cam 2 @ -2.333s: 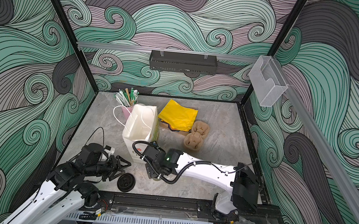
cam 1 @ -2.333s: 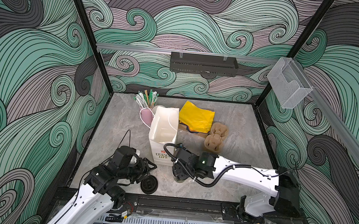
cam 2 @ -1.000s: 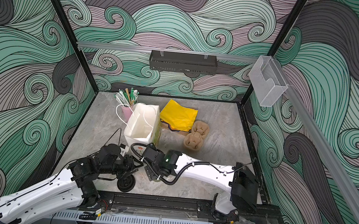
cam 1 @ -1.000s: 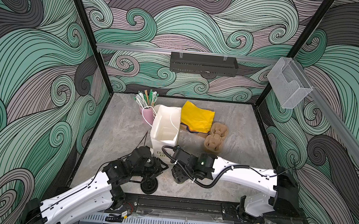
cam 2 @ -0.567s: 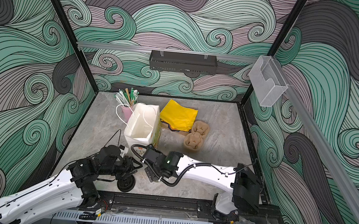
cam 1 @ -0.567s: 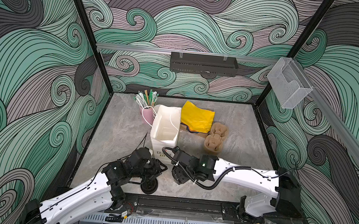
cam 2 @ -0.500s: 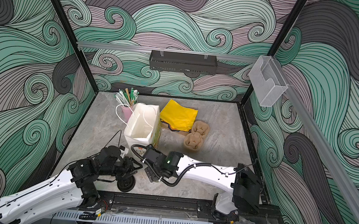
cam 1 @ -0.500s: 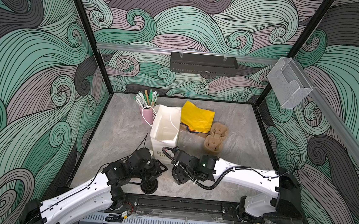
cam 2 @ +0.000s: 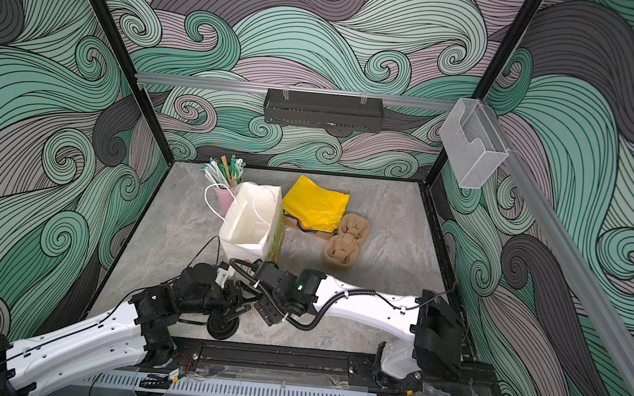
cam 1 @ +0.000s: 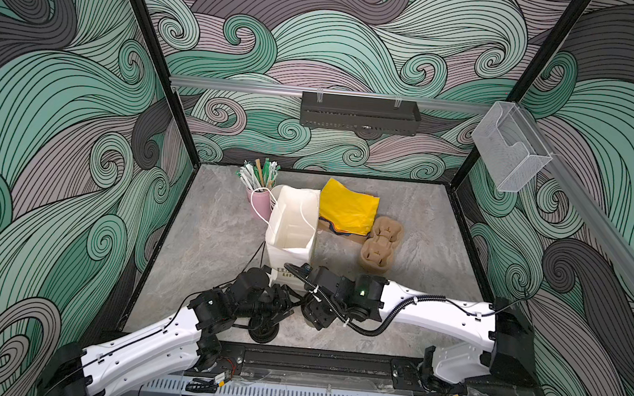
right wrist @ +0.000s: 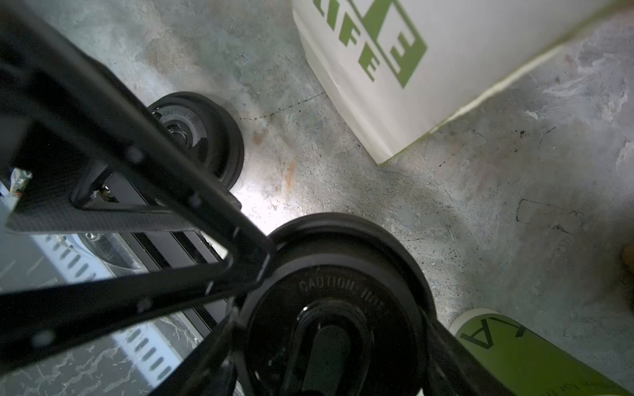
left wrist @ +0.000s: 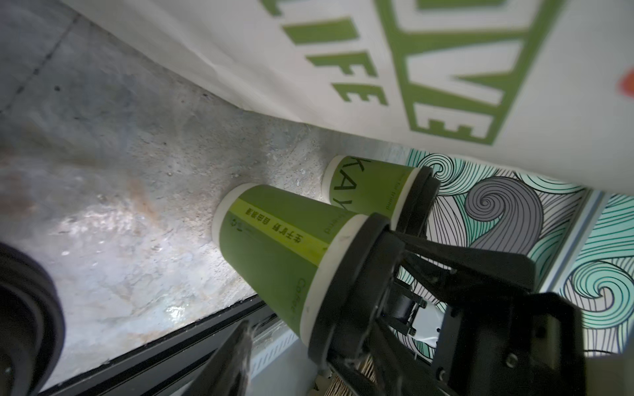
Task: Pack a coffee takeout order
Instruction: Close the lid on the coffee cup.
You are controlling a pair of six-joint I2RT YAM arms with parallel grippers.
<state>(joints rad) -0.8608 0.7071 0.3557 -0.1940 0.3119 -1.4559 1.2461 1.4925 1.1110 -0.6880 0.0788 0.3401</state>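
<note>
An olive-green cup [left wrist: 274, 247] stands on the table in front of the bag, with a black lid [left wrist: 346, 284] on its top. My right gripper [right wrist: 329, 360] is shut on this cup just under the lid [right wrist: 336, 308]. My left gripper [left wrist: 308, 370] is open at the lid's rim, and a gap shows between one of its fingers [left wrist: 233, 356] and the lid. A second lidded cup [left wrist: 370, 185] stands close behind. Both grippers [cam 1: 290, 306] [cam 1: 313, 316] meet near the front edge and hide the cups in both top views. Yellow napkins [cam 1: 348, 207] lie at the back.
A white paper bag [cam 1: 294, 220] stands open just behind the grippers. A stack of black lids [cam 1: 264, 329] sits by the front rail. The pink cup of straws [cam 1: 262, 202] is behind the bag, and a brown cup carrier [cam 1: 380, 243] lies to its right.
My left arm has reached from the lid stack over to the cup held by the right gripper, and its jaws have widened. The right gripper has shifted slightly with the cup.
</note>
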